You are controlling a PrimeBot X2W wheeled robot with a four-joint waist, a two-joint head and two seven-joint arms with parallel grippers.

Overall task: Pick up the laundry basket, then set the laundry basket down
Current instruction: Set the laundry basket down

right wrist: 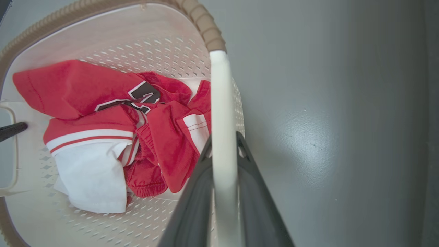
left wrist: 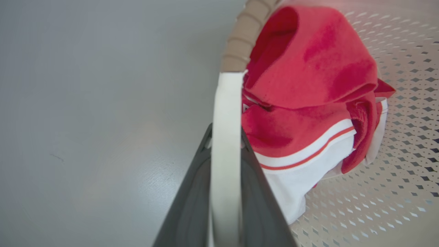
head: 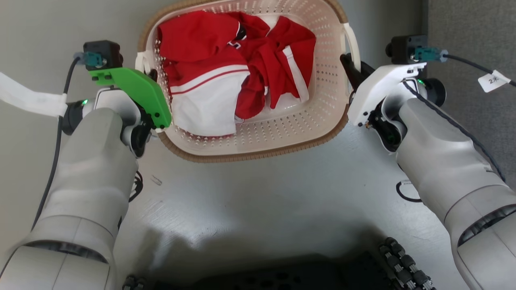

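Head view: left claw is clamped on the basket's left handle, tip mostly hidden under the green bracket. Left wrist view confirms it: dark fingers either side of the white handle strap, pressed tight, no gap.

Basket is centred ahead of the robot, between the two arms, over grey floor. Its far end is cropped, so I can't call the long axis. The handle-to-handle line runs straight across, left to right. Red-and-white clothes are heaped inside.

Right claw is closed on the right handle, with the same pinch in right wrist view.

Key relation: each handle sits inside its own claw, arms roughly symmetric, neither nearer. My read: the next move is purely vertical, both arms in step, or the basket tilts. Can't tell if the base touches the floor or hangs just off it.

Count: 1 basket, 2 handles, 2 claws (both gripping), 1 clothes heap, garment count unclear.
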